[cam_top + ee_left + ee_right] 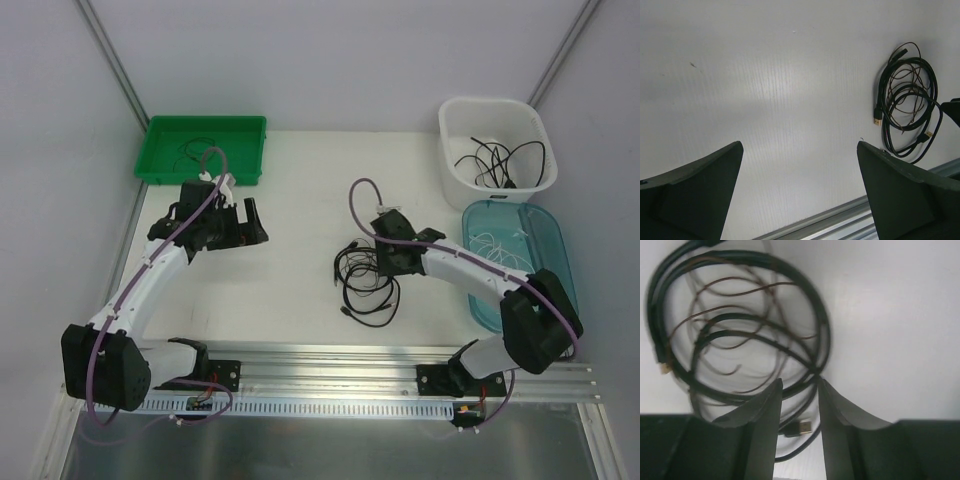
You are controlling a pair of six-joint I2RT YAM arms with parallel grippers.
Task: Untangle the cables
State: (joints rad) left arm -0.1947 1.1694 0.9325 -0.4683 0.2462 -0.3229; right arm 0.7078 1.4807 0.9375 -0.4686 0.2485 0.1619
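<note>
A loose bundle of black cables (365,282) lies in the middle of the white worktop (300,190), coiled in overlapping loops with thinner brownish strands threaded through the thicker ones. In the left wrist view the cables (907,100) show two gold-tipped plugs, one at the left side of the coil (878,120) and one lower right (927,135).

The right claw (382,268) hangs directly over the bundle. From its wrist camera the right claw (799,385) has its jaws a little apart, the gap wider than any single strand. Black strands run across the gap at the fingertips and a plug (800,427) shows lower down between the fingers; nothing looks pinched.

The left claw (255,225) sits well to the left of the bundle, above bare worktop. Its wrist view shows the left claw (799,145) spread fully wide with nothing in it.

At the back left a green tray (205,121) holds a thin dark cord. At the back right a white tub (490,102) holds more black cords, and just in front of it a translucent teal tray (520,206) holds a thin white one.
</note>
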